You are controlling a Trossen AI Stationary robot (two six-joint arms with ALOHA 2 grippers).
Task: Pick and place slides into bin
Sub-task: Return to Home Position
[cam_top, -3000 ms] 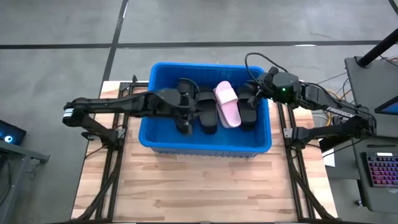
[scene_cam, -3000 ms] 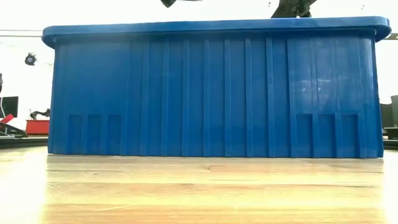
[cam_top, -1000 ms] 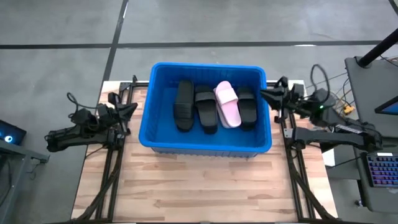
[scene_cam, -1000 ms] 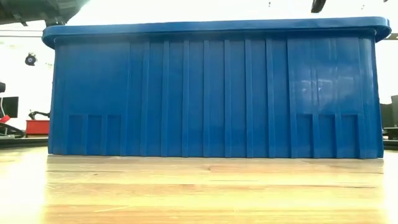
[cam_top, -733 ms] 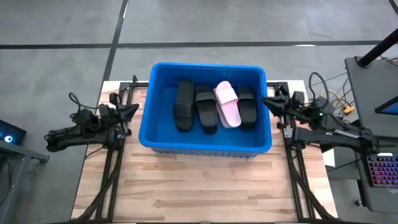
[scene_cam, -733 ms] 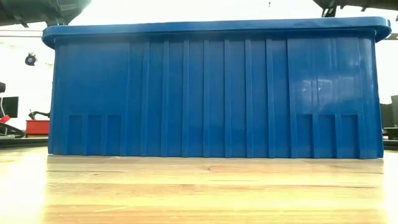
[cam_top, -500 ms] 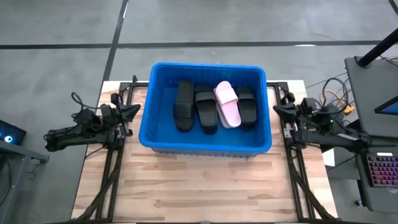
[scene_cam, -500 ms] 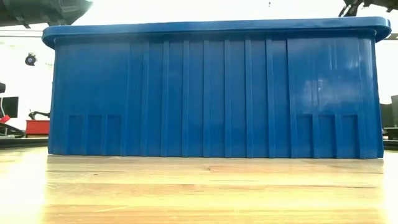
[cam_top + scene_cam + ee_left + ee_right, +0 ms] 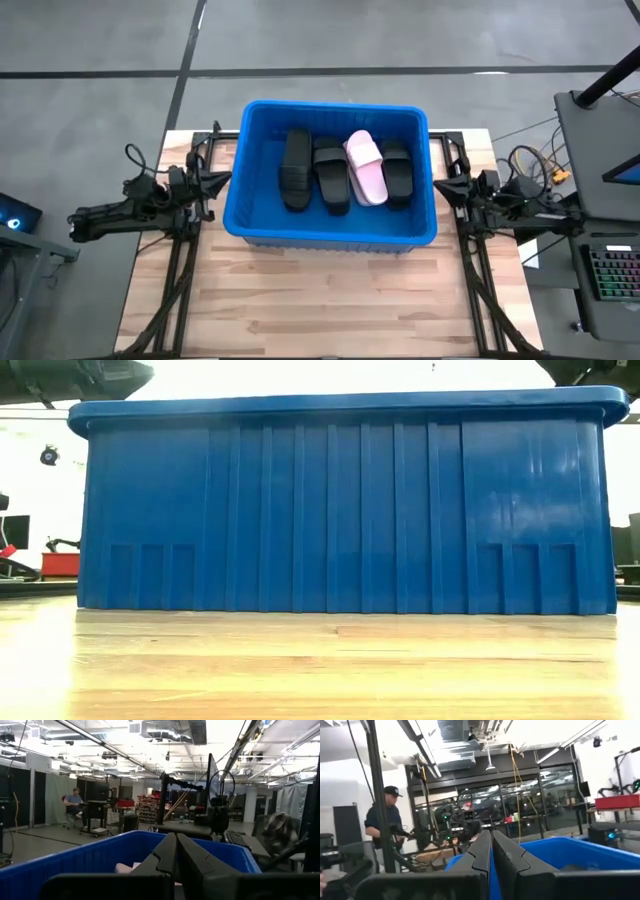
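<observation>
At the back edge of the wooden tabletop [image 9: 330, 300] stands the blue bin [image 9: 330, 236], and every one of the slides I can spot lies inside it. They sit in a row on its floor: three black slides [image 9: 295, 170] with one pink slide [image 9: 366, 167] between the second and the last. None is out on the wood, so to my eye the sorting is done.

That would explain where the arms are. The left tool [image 9: 222, 181] sits low, just outside the bin's left wall, and the right tool [image 9: 442, 187] just outside its right wall, each pointing at the bin but clear of it. Seen from the wrists, each tool has its fingers [image 9: 165, 854] pressed together with nothing between them.

I can make out no brand, label or lettering on the bin or the slides.
</observation>
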